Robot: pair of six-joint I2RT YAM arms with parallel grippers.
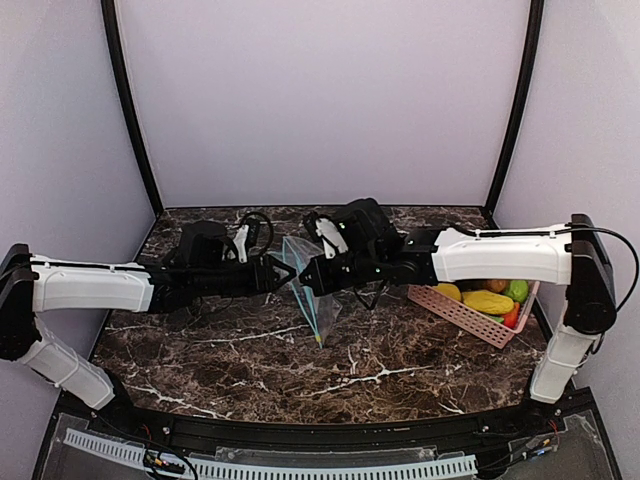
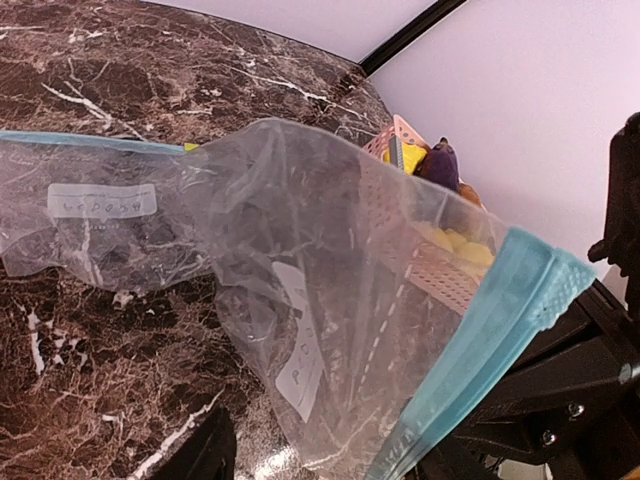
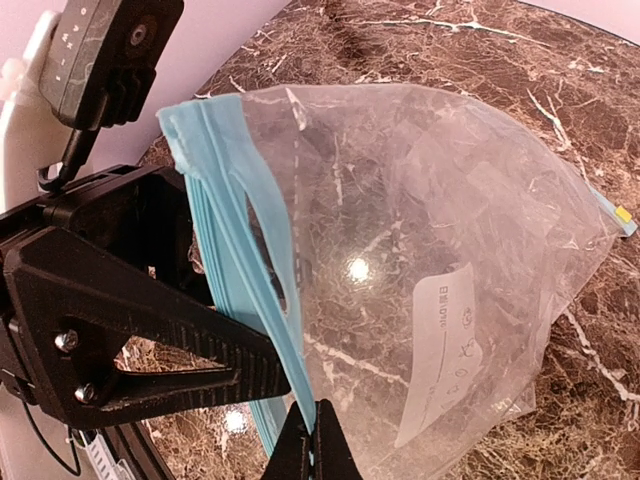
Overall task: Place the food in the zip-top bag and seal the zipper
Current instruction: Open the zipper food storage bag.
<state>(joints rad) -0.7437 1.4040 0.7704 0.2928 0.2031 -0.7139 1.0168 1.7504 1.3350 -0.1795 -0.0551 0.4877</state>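
The clear zip-top bag (image 1: 312, 295) with a blue zipper strip (image 3: 225, 210) hangs over the middle of the table between both grippers. My right gripper (image 3: 315, 445) is shut on the blue strip at the bag's mouth, seen from above (image 1: 303, 278). My left gripper (image 1: 279, 275) faces it from the left, its jaws apart with the bag's film (image 2: 300, 300) between them; one of its black fingers (image 3: 150, 340) lies against the strip. The food (image 1: 487, 300), yellow, green and orange-red pieces, lies in the pink basket (image 1: 455, 312) at the right. A purple piece (image 2: 442, 165) shows there too.
The pink basket (image 2: 405, 140) stands at the table's right edge under the right forearm. Black corner posts (image 1: 130, 110) and pale walls close the back and sides. A white label (image 3: 440, 350) is stuck on the bag.
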